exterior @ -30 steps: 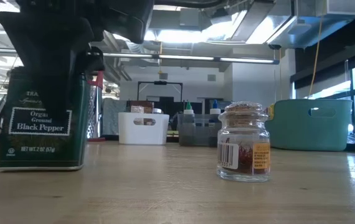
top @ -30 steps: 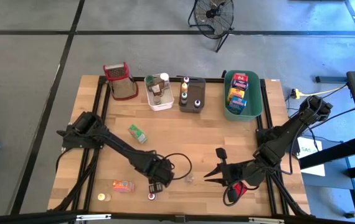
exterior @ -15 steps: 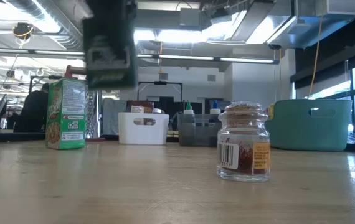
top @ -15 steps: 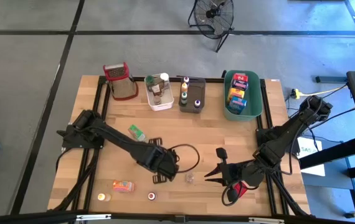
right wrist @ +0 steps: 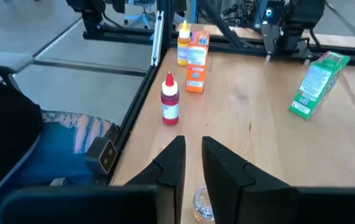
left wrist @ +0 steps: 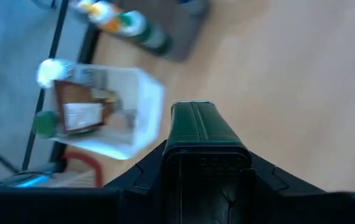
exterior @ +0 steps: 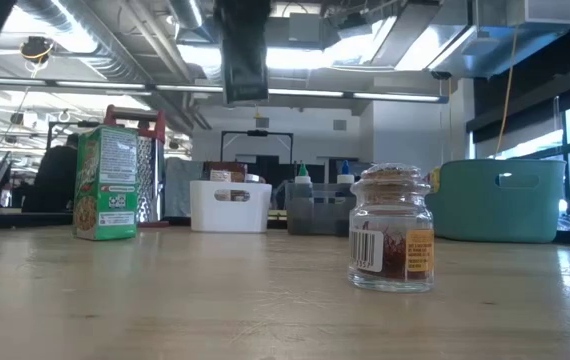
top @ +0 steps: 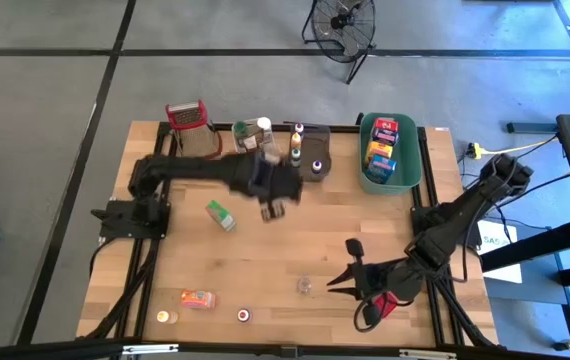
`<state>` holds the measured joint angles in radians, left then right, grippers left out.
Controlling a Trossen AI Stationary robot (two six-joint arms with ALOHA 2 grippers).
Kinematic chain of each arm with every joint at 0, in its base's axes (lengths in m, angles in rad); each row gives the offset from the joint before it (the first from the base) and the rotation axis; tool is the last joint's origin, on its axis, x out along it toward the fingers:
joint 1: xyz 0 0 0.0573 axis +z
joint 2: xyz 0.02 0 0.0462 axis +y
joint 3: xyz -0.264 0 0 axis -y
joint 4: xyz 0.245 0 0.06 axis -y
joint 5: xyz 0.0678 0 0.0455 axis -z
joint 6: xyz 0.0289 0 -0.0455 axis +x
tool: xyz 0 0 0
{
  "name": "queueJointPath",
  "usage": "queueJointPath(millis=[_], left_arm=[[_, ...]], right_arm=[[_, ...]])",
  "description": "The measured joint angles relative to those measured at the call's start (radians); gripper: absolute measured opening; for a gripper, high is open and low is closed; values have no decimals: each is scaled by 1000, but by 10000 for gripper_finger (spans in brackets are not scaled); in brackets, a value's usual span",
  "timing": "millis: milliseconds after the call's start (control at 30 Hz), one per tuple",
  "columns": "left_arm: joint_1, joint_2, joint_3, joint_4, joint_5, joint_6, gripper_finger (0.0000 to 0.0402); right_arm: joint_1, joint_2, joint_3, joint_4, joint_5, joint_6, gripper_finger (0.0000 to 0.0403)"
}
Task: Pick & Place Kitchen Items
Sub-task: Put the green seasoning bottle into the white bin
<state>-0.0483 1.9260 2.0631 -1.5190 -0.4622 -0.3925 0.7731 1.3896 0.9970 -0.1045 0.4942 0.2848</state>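
My left gripper (top: pixel 270 195) hangs over the table's far middle, shut on a dark green tin (left wrist: pixel 197 124). The tin also shows high up in the low view (exterior: pixel 245 55), near the white tub (top: pixel 255 150). On the table stand a green box (top: pixel 221 214), a small glass jar (exterior: pixel 392 228), an orange box (top: pixel 197 298) and two tiny bottles (top: pixel 243 315) on their bases. My right gripper (right wrist: pixel 193 152) waits at the near right above the table, its fingers a narrow gap apart, touching nothing. My left gripper pinches the tin between its two fingers, one on each side of the end nearest the wrist (left wrist: pixel 199 155). The fingers slant down from above and lie along the tin. The tin sticks out past the fingertips and hangs clear of the table.
At the far edge stand a red-topped grater (top: pixel 190 125), the white tub holding jars, a grey tub (top: pixel 308 158) with bottles and a green tub (top: pixel 390 150) with boxes. Bare wood lies across the table's middle. A fan stands on the floor beyond.
My left gripper has lifted the tin, which stood on the table near the front edge, and has carried it up and toward the far edge, close to the white tub, tipping as it went. The tin now hangs clear of the table.
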Motion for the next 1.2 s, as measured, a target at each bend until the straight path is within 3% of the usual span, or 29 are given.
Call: queueJointPath(millis=[300,467,700,867,1200], left_arm=[[363,1,-11,40,23,41,128],[474,1,-14,107,132,81,129],[535,3,-128,281,256,118,130],[579,3,-220,384,341,92,129],[599,3,-350,480,377,116,129]], right_arm=[[11,32,0,-2,2,-15,58],[38,32,0,-2,2,-23,58],[81,32,0,-1,2,7,58],[101,68,0,92,1,3,58],[105,96,0,141,11,-5,58]])
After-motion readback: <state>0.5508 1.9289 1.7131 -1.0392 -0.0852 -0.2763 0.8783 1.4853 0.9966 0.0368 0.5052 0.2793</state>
